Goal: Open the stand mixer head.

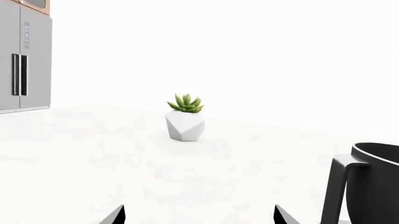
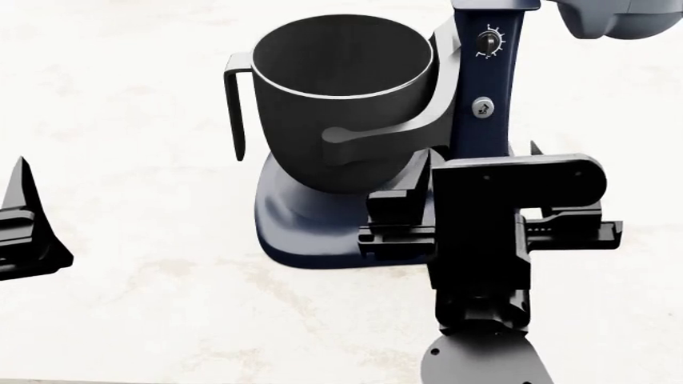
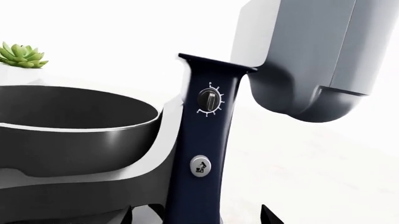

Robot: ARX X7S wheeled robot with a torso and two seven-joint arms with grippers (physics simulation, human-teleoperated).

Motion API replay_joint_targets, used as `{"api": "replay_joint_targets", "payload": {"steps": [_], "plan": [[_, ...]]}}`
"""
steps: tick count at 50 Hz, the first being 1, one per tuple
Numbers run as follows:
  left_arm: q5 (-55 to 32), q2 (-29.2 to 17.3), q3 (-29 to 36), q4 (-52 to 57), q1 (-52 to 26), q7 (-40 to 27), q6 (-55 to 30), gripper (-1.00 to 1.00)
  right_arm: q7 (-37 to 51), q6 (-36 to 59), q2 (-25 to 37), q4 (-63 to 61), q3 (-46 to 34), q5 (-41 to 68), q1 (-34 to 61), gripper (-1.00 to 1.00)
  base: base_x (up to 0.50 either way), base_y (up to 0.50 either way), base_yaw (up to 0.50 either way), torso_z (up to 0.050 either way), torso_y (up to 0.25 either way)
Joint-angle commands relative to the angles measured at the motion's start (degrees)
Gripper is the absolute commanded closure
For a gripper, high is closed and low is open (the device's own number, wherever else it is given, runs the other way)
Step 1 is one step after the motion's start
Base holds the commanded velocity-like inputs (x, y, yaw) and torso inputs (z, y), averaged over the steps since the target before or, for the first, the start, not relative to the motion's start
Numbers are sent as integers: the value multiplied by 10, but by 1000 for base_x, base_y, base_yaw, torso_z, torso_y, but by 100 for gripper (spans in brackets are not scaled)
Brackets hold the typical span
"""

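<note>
The stand mixer head (image 3: 311,56) is a bulky grey-blue housing, tilted up and back off the top of the navy column (image 3: 203,154); only its lower edge shows in the head view (image 2: 619,16). No whisk shows. The dark grey handled bowl (image 2: 341,96) sits on the navy base (image 2: 309,232). My right gripper (image 2: 472,156) is open, its fingers either side of the column without touching it; it also shows in the right wrist view (image 3: 198,217). My left gripper (image 1: 199,217) is open and empty, off to the left of the bowl (image 1: 374,186).
A small succulent in a white faceted pot (image 1: 185,119) stands on the white counter (image 1: 93,163) beyond my left gripper. A steel fridge (image 1: 25,56) stands far off. The column carries a speed dial (image 3: 209,99) and a round button (image 3: 200,166).
</note>
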Motion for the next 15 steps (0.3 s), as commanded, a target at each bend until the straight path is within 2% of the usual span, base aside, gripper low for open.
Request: {"api": "replay_joint_targets", "payload": {"steps": [1, 15], "plan": [[-13, -1, -11, 7, 8, 20, 18, -100, -5, 30, -8, -54, 19, 15, -13, -100, 0, 0, 0, 0, 0], [-11, -1, -3, 4, 2, 13, 21, -100, -1, 44, -7, -87, 24, 28, -24, -100, 0, 0, 0, 0, 0]]}}
